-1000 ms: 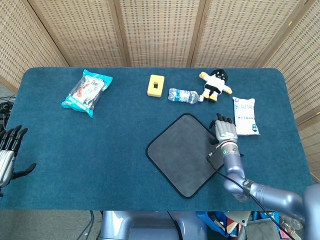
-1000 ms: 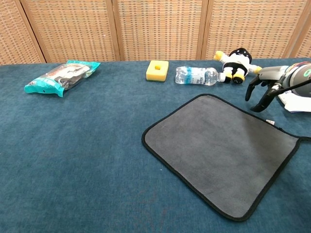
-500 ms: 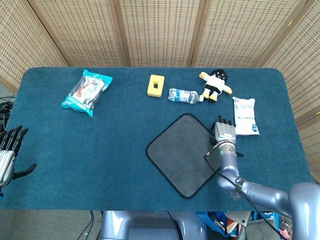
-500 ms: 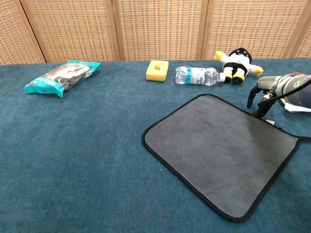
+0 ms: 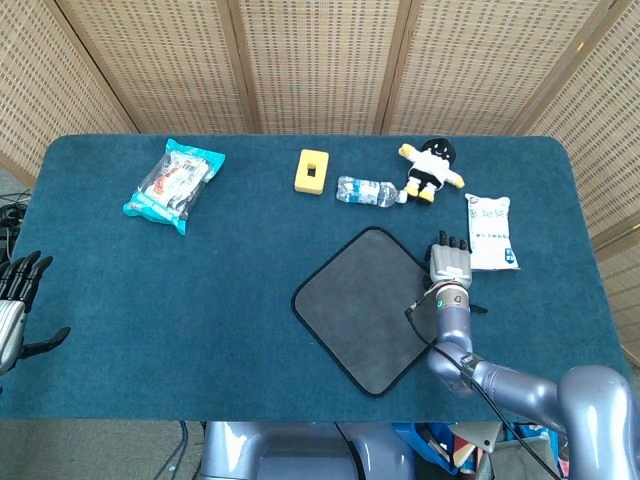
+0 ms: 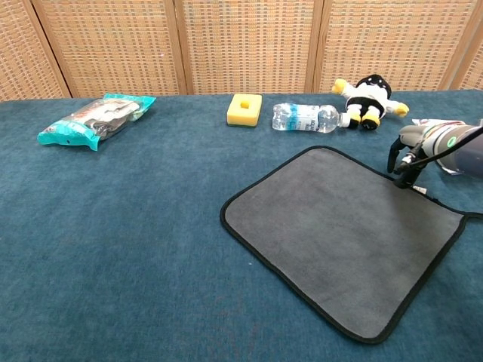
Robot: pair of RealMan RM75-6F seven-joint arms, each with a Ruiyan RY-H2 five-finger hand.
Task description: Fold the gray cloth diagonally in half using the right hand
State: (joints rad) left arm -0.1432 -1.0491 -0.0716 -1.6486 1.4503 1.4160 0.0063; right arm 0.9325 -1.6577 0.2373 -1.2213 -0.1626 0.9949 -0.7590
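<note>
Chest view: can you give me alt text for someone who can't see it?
The robot's right hand reaches down to the right edge of a gray cloth lying flat on a blue table. Behind lie a teal snack bag, yellow block, water bottle and plush toy.

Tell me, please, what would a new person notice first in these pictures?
First, the gray cloth with its black border, lying flat like a diamond on the blue table. Next, the right hand reaching down at the cloth's right edge. Behind them, a plush toy and a water bottle lie near the back.
</note>
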